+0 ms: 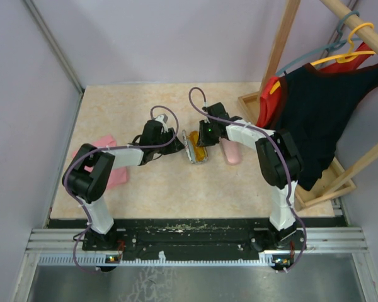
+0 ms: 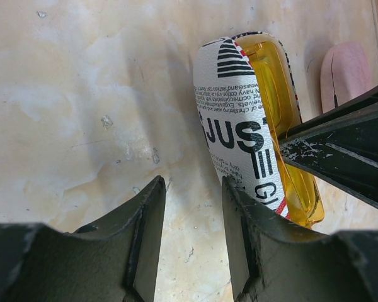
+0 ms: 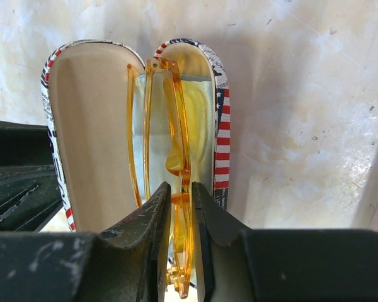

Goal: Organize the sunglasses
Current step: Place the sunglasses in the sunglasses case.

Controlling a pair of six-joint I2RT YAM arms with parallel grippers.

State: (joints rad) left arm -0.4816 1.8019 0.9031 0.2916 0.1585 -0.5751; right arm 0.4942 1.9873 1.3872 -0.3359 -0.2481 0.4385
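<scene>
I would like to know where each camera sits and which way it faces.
Top external: above and behind, facing down at the table; left arm, right arm show.
Left wrist: on the left arm, facing down past the left fingers at the printed case.
Right wrist: facing down between the right fingers at the orange sunglasses.
Shared: both wrist views show the sunglasses inside the open case.

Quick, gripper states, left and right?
Left gripper: open, holding nothing.
Right gripper: jaws narrow around the orange sunglasses; whether it grips them cannot be told.
</scene>
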